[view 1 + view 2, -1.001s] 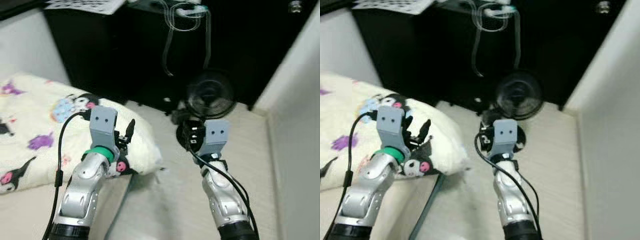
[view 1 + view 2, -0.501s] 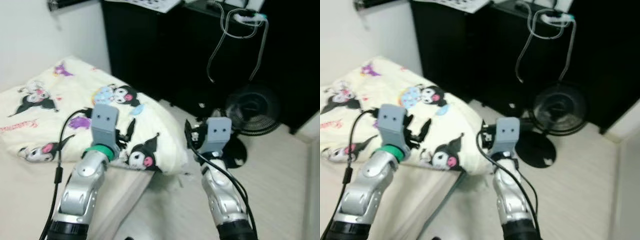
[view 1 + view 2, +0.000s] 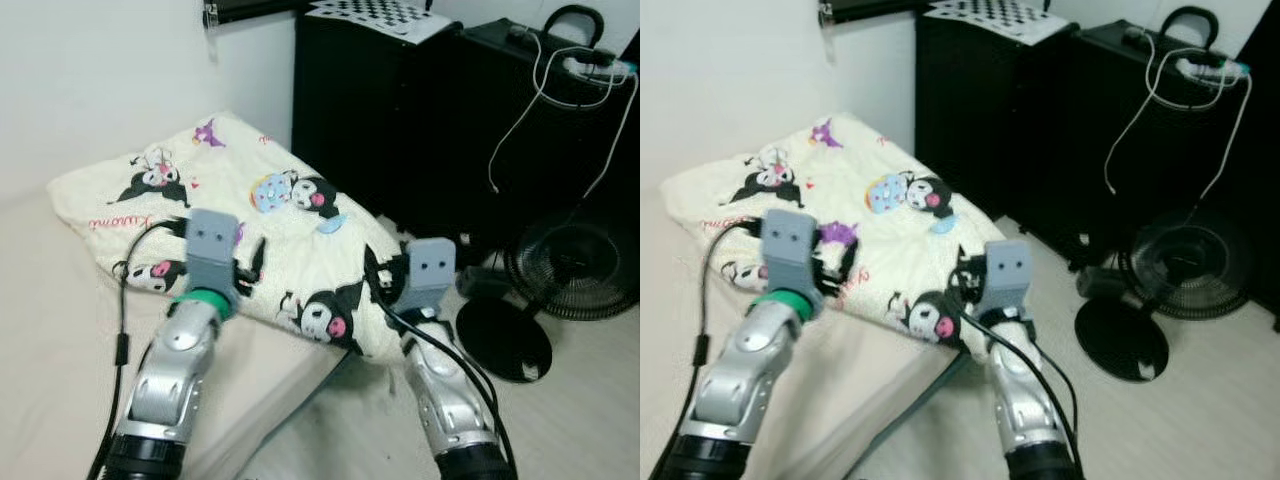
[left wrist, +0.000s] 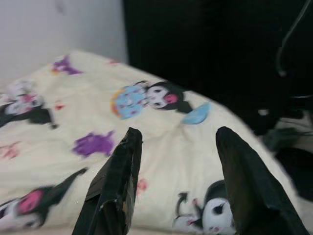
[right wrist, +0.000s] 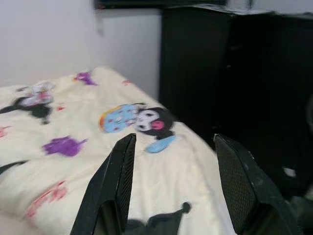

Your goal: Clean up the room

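Observation:
A cream pillow [image 3: 235,205] printed with black and pink cartoon figures lies on the bed [image 3: 50,330], one corner hanging over the bed's edge. My left gripper [image 3: 247,268] hovers just above the pillow's near side, open with nothing between its fingers [image 4: 122,171]. My right gripper [image 3: 376,278] is held at the pillow's overhanging corner, also open and empty. The right wrist view looks across the pillow [image 5: 98,147] between its two spread fingers [image 5: 234,181].
A tall black cabinet [image 3: 400,120] stands behind the pillow, with a checkerboard sheet [image 3: 380,12] on top and white cables [image 3: 545,95] hanging down. A black fan [image 3: 585,270] and its round base [image 3: 505,340] stand on the pale floor [image 3: 590,420] at right. A white wall lies to the left.
The camera has swung left: the pillow and bed now sit in the middle and the fan has slid to the right. Both arms keep the same raised pose.

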Motion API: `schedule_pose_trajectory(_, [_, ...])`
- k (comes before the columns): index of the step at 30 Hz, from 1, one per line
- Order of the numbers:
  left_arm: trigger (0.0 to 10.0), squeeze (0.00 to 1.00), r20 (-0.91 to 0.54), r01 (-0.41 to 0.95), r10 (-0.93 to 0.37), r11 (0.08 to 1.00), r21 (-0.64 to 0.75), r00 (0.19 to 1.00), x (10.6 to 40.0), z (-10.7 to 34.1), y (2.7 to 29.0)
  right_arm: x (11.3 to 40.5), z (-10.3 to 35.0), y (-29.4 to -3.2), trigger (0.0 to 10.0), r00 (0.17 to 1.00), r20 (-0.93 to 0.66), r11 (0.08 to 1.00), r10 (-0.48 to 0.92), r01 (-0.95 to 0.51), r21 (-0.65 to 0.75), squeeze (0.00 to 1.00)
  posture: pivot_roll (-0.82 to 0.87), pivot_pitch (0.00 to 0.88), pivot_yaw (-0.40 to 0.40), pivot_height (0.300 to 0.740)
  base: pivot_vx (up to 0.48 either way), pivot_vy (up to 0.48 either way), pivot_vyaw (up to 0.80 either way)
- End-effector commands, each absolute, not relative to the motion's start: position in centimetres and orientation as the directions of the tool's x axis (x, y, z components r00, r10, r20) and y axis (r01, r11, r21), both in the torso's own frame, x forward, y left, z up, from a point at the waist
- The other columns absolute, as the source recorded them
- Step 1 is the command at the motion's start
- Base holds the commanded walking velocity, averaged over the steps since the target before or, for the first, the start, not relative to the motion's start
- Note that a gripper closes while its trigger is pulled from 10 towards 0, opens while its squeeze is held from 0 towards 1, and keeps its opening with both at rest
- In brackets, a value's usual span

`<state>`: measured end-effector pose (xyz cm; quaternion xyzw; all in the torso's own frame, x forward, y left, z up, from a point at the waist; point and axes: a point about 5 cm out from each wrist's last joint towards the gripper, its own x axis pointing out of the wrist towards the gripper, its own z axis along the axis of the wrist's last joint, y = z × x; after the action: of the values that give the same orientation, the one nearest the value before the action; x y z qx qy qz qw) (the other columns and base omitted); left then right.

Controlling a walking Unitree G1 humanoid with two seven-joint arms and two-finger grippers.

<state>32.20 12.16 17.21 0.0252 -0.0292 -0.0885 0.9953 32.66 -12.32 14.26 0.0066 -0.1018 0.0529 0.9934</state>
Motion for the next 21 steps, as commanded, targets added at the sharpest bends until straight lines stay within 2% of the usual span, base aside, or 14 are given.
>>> schedule_pose_trajectory(1, [10.0,0.00,0.034,0.151,-0.154,0.986,0.065,0.988,32.25,16.80,12.84,32.49,13.75,-12.04,10.0,0.976,0.184,0.993,0.113,-0.118,0.014,0.00,0.01,0.059,0.006,0.740,0.480,0.000,0.00])
schedule_pose_trajectory(16, [10.0,0.00,0.033,0.134,-0.136,0.989,0.059,0.990,32.43,16.76,13.09,32.50,13.74,-12.05,10.0,0.976,0.184,0.992,0.116,-0.122,0.019,0.00,0.01,0.063,0.005,0.740,0.432,0.000,0.00])
schedule_pose_trajectory(21, [10.0,0.00,0.053,0.154,-0.156,0.988,0.032,0.986,32.28,17.15,12.89,32.51,13.71,-12.05,10.0,0.977,0.183,0.993,0.113,-0.119,0.022,0.00,0.01,0.062,0.007,0.740,0.000,0.000,0.00])
